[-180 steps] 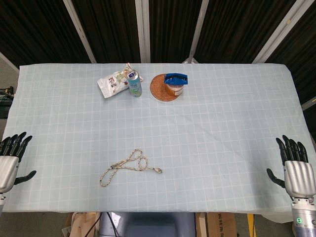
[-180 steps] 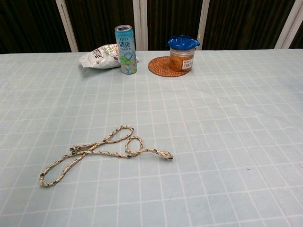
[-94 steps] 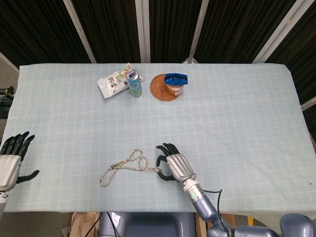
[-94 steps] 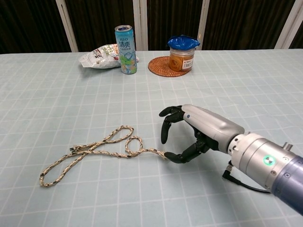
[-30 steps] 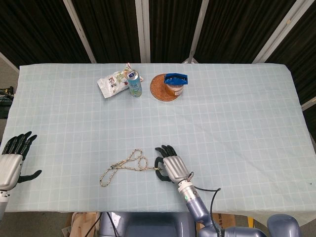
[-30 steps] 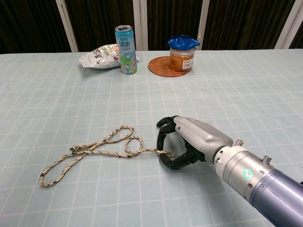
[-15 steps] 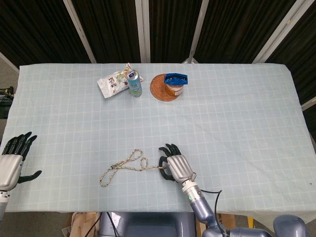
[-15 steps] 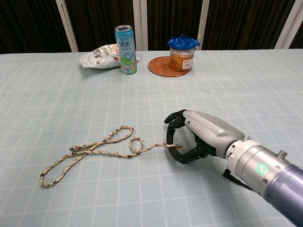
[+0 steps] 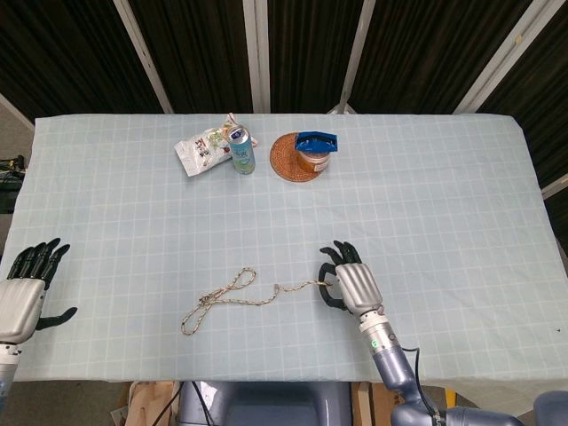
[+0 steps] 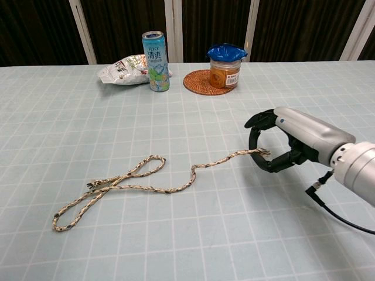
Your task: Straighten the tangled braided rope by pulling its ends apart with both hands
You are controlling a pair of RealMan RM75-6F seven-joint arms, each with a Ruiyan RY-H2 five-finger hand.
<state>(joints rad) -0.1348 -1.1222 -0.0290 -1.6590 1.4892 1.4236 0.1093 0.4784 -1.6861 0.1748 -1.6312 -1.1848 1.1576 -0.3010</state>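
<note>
Left hand (image 9: 25, 293) rests fingers spread and empty at the table's (image 9: 444, 204) near left edge, the braided rope (image 10: 146, 184) lies partly looped mid-table, and right hand (image 10: 281, 143) pinches its right end.

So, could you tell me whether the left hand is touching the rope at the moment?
Apart. The head view shows the left hand open at the table's edge, with bare cloth between it and the rope.

pale blue checked tablecloth (image 9: 426, 204); beige-and-black braided rope (image 10: 146, 181).
</note>
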